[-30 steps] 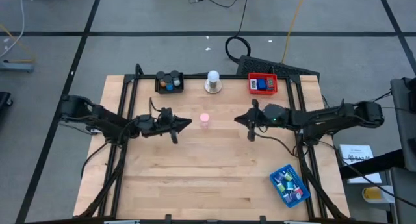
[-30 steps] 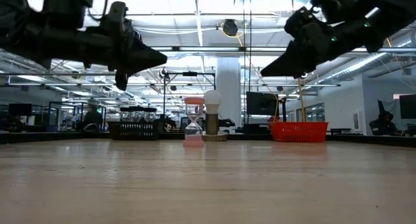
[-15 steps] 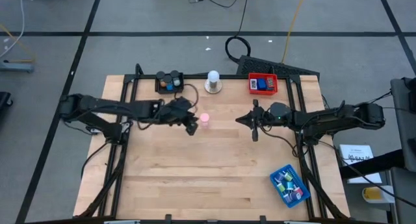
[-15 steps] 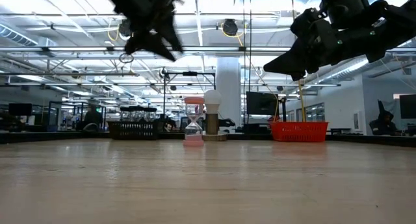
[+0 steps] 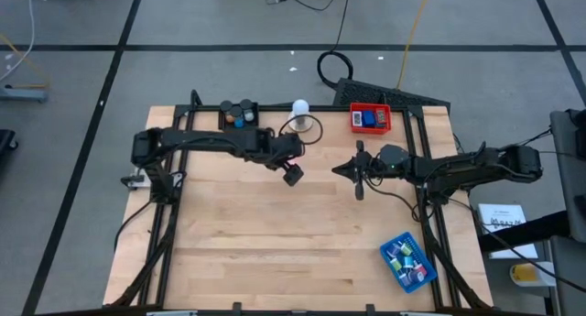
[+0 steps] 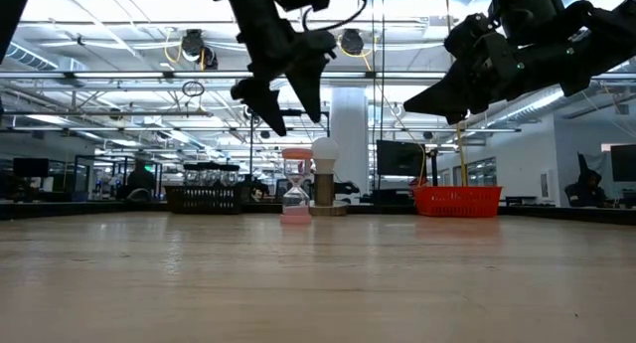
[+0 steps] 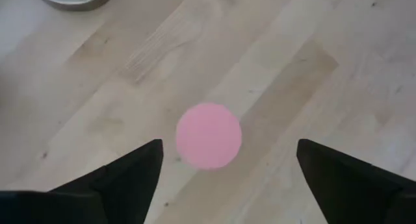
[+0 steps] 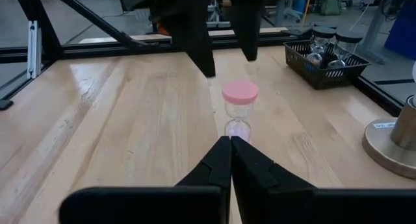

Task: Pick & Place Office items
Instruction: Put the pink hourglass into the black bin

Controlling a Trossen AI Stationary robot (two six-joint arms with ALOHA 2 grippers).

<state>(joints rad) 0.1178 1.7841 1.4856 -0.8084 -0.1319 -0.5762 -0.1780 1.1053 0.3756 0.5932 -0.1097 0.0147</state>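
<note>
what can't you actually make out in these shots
- Pink-capped hourglass: hidden in the high view under the left hand, above it with fingers apart.
- Black tray contents: too small in the high view.
- Blue tray items: too small to name.
- Right hand: shut, waiting mid-table.

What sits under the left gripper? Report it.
Directly below the open left gripper stands a pink-capped hourglass, upright on the wooden table, untouched. From above only its round pink cap shows; the cap hides the glass body and base.

Bright, even overhead light; low view backlit, arms silhouetted, slightly blurred.
</note>
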